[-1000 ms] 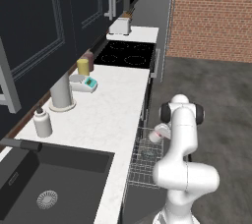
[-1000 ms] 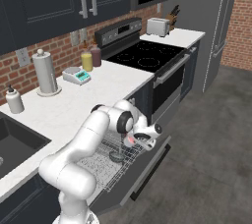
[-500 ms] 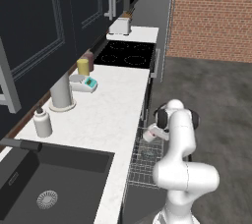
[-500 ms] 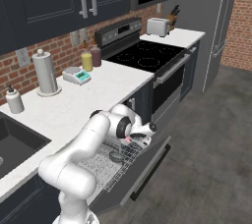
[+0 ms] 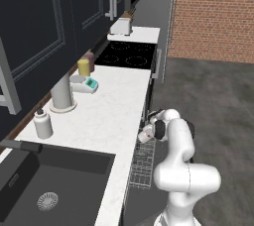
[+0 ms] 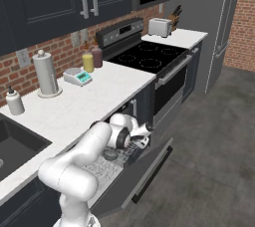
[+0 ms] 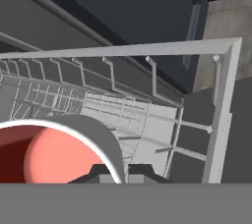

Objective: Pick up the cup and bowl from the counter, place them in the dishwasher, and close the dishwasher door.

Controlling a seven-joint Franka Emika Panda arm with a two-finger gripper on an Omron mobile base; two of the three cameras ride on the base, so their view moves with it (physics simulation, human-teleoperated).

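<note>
Cup (image 7: 51, 152), salmon-red inside up, gripped between closed fingers of gripper (image 6: 143, 135), now carried lower than a second ago and close over silver wire rack (image 7: 162, 134) of open dishwasher (image 6: 130, 173); release probably next, bowl (image 6: 110, 156) apparently already racked.

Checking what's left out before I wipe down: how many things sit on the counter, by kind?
Jars: 2
Bottle: 1
Paper towel roll: 1
Scale: 1
Toaster: 1
Knife block: 1
Cup: 0, it is in the gripper
Total on the counter: 7
</note>
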